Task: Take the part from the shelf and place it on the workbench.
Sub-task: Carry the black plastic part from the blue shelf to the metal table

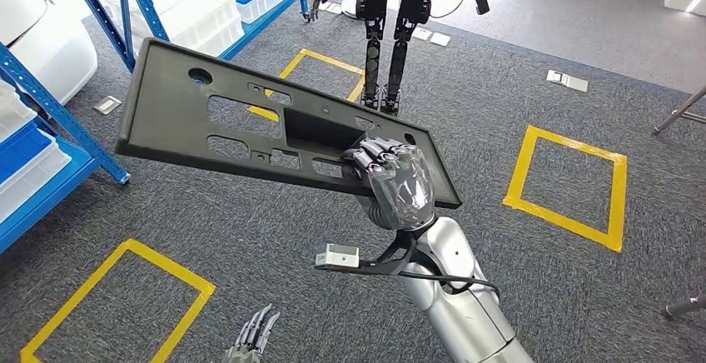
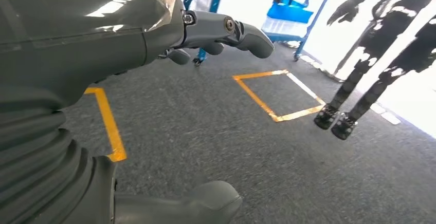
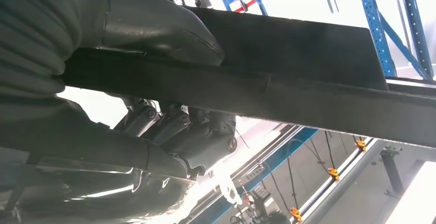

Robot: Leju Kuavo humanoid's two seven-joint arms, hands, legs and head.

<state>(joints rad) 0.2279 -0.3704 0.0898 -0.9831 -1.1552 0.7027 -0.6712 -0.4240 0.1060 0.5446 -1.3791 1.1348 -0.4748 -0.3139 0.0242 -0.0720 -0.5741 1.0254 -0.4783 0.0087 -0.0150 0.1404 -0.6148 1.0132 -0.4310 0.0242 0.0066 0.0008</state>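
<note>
Part [image 1: 241, 121], a long flat black panel with cut-outs, was up in the air over the grey carpet [image 1: 466, 113], tilted, with its far end reaching toward the blue shelf [image 1: 50, 113] on my left. My right hand [image 1: 395, 181] held it at the near end, fingers curled over the lower edge by the big rectangular opening; from the right wrist camera I saw the thumb [image 3: 159, 29] pressed on one face of the part and the fingers [image 3: 195, 131] wrapped round the other. My left hand [image 1: 252, 334] hung low at the bottom of the head view, holding nothing; the left wrist camera showed its fingers [image 2: 247, 34] spread above the carpet. Yellow tape squares [image 1: 570, 184] marked the floor around me. Another robot [image 1: 391, 22] stood ahead, its feet by one of those squares. White bins [image 1: 200, 13] sat on the shelf.
</note>
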